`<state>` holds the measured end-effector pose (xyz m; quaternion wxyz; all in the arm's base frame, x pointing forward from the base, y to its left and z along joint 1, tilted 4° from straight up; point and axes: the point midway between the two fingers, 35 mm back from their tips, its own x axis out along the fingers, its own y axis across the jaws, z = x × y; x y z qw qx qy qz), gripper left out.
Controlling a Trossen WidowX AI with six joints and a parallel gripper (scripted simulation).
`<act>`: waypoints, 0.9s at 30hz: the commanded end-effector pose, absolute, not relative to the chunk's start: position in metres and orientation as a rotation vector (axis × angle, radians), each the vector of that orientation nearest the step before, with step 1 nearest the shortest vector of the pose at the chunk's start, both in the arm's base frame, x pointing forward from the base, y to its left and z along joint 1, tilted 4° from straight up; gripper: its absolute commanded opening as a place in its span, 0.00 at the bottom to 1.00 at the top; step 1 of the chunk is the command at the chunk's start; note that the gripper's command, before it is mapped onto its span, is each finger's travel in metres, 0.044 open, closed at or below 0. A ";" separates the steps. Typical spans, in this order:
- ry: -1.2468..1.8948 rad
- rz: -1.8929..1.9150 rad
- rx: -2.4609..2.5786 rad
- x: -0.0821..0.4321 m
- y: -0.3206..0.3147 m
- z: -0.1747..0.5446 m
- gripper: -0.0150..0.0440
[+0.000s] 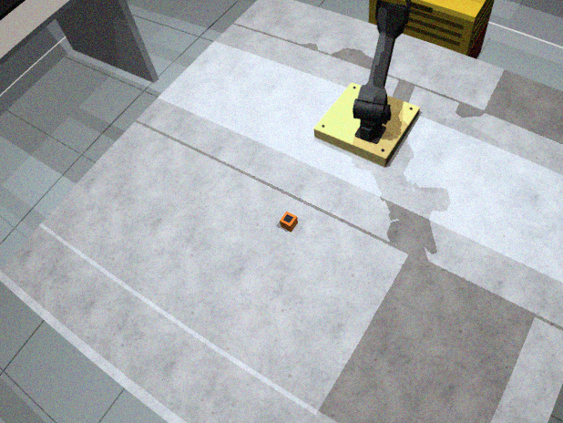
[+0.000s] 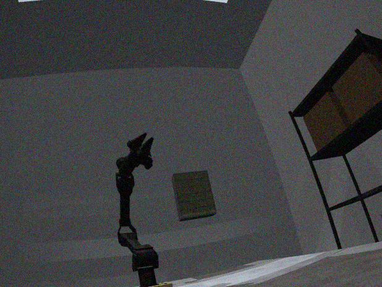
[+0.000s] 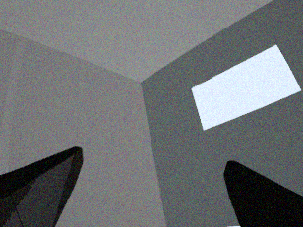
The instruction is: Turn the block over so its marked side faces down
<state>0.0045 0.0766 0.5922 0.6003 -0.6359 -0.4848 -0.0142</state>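
Observation:
A small orange block [image 1: 289, 221] rests on the grey patched table [image 1: 205, 283], in front of the arm's base in the top view. Its upper face carries a dark square mark, so the marked side faces up. My gripper [image 2: 149, 135] [image 3: 153, 155] is open and empty, raised high above the table and pointing upward, far from the block. Its two dark fingers stand wide apart in the wrist view, with only walls and ceiling behind them. The gripper lies outside the top view, and the block does not show in the exterior view or the wrist view.
The arm stands on a yellow base plate [image 1: 336, 118]. A yellow cabinet [image 1: 428, 29] stands behind the table, and a desk with a dark side panel [image 1: 107, 38] stands at the upper left. A black shelf rack [image 2: 318, 179] is at the right in the exterior view.

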 end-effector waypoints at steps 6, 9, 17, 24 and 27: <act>-0.887 0.112 -1.376 0.077 0.079 0.576 1.00; -0.724 0.187 -1.302 0.123 0.078 0.560 1.00; -0.246 0.340 -1.052 0.239 0.064 0.488 1.00; 0.195 0.377 -0.798 0.317 0.038 0.401 1.00; 0.388 0.364 -0.683 0.341 0.023 0.358 1.00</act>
